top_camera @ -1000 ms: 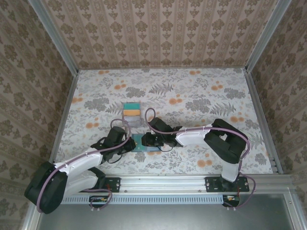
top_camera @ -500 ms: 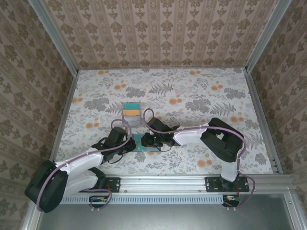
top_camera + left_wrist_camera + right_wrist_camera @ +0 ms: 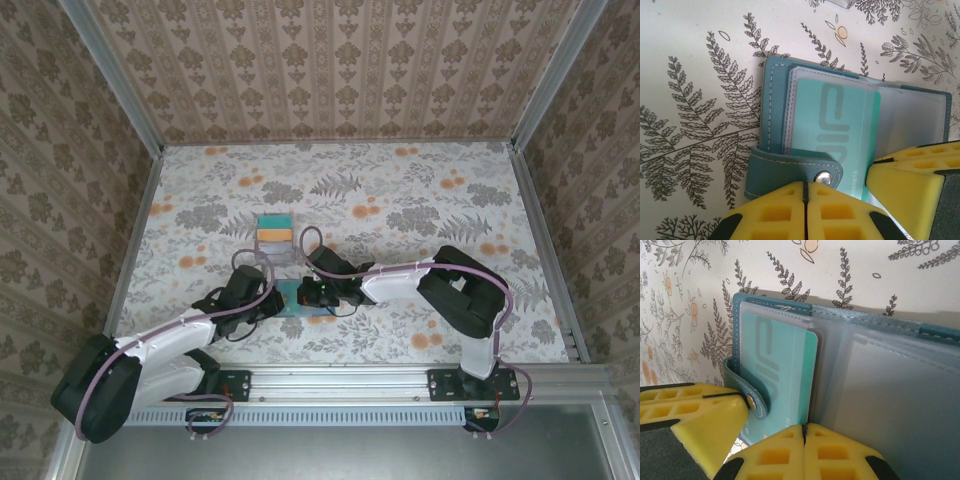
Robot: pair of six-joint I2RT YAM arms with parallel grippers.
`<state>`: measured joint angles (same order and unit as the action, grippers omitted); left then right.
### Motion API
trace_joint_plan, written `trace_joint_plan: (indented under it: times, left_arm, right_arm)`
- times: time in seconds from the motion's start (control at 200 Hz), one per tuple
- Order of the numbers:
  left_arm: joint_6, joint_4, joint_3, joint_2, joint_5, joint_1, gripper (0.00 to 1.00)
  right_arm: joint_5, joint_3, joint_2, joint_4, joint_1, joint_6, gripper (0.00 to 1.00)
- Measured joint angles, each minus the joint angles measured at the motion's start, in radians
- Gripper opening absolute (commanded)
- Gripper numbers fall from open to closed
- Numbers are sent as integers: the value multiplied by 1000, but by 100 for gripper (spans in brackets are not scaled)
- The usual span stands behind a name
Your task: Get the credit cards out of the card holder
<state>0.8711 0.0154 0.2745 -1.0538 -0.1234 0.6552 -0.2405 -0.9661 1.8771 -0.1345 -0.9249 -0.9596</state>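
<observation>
The card holder [image 3: 774,107] lies open on the flowered table, dark teal with clear sleeves; it is also in the top view [image 3: 296,300]. A teal credit card [image 3: 840,125] sits partly slid out of the left sleeve [image 3: 780,370]. My left gripper [image 3: 806,186] is shut on the holder's snap strap [image 3: 785,170] at its near edge. My right gripper [image 3: 803,429] is shut on the teal card's lower right edge. The two sets of yellow fingers stand side by side. In the top view both grippers, left [image 3: 272,300] and right [image 3: 308,296], meet over the holder.
A small pale grey tray [image 3: 276,252] stands just behind the holder, with a teal card [image 3: 273,222] and an orange card [image 3: 274,236] in it. The holder's right sleeves [image 3: 890,390] look empty. Patterned walls enclose the table on three sides.
My right gripper has closed its jaws at the teal card's edge. The left gripper has stayed shut on the strap.
</observation>
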Motion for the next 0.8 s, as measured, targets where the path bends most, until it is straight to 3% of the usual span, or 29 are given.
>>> trace_joint_plan:
  times: [0.4, 0.52, 0.8]
  left_arm:
    - [8, 19, 0, 11, 19, -1, 6]
    - [8, 19, 0, 10, 19, 0, 6]
    - [8, -3, 1, -9, 18, 6, 3]
  right_arm:
    - [13, 99, -93, -13, 27, -6, 0]
    - [14, 99, -93, -18, 28, -5, 15]
    - [7, 98, -57, -77, 28, -6, 17]
